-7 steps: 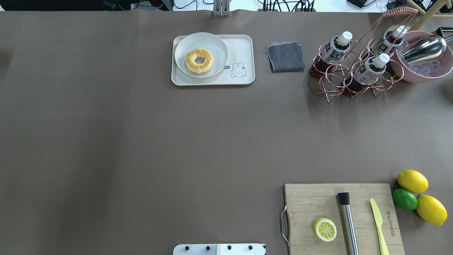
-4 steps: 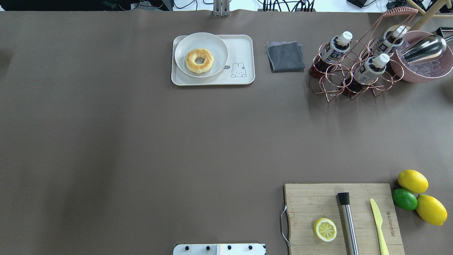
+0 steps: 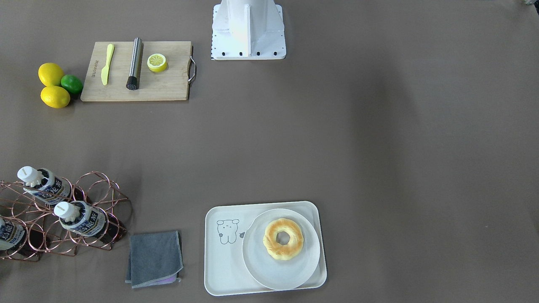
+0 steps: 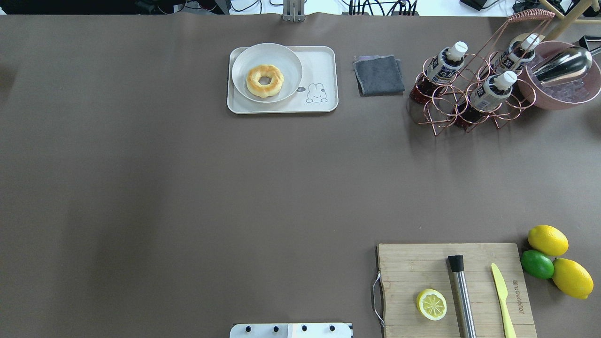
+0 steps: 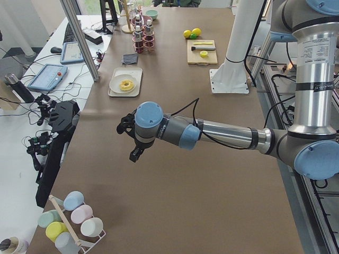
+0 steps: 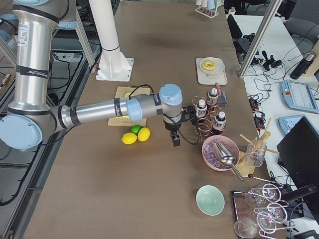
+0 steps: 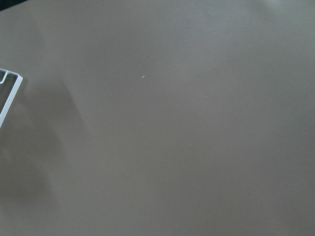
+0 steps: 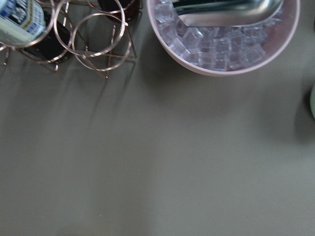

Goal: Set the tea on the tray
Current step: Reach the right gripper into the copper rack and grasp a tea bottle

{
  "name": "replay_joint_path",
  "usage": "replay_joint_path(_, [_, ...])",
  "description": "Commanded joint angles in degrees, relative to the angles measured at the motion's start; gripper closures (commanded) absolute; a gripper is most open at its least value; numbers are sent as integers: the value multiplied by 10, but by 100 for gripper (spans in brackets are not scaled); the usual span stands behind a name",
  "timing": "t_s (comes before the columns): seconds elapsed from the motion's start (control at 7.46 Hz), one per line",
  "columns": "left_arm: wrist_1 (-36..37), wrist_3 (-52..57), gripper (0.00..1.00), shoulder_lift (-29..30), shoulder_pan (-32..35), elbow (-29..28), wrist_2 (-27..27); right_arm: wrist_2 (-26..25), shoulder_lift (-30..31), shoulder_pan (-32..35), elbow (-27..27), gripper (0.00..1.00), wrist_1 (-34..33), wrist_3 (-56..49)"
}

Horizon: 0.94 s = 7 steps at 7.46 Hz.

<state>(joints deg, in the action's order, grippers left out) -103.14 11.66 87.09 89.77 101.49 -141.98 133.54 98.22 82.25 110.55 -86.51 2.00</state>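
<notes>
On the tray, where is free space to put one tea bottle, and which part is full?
The tray is bare on the strip between the plate and the rim nearest the grey cloth, where the rabbit drawing is. The other end is crowded: the plate with the doughnut fills it nearly to the rim.

three tea bottles [image 4: 448, 63], two whole lemons [image 4: 547, 240], one lime [image 4: 537, 264] — one tray [image 4: 325, 63].

The shiny silver tube left arm [image 5: 228, 135] has grey joints, round light-blue caps [image 5: 149, 115], a thin black cable [image 5: 193, 111] and a black left gripper [image 5: 133, 157]. The white base plate [image 3: 248, 42], top middle, has little black screws [image 3: 241, 54].
</notes>
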Motion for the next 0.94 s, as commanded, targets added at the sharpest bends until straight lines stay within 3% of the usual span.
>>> replay_joint_path(0.0, [-9, -29, 2, 15, -21, 6, -2, 6, -46, -66, 17, 0, 54, 188])
replay_joint_path(0.27, [-18, -30, 2, 14, -22, 7, -2, -20, -125, -128, 5, 0, 53, 296])
replay_joint_path(0.54, [-19, -30, 2, 12, -22, 9, -2, -78, -190, -172, -45, 3, 56, 341])
replay_joint_path(0.67, [-20, -29, 2, 9, -22, 9, -6, -83, -198, -177, -61, 16, 57, 340])
replay_joint_path(0.8, [-27, -30, 2, 8, -22, 9, -6, -83, -203, -177, -63, 19, 57, 339])
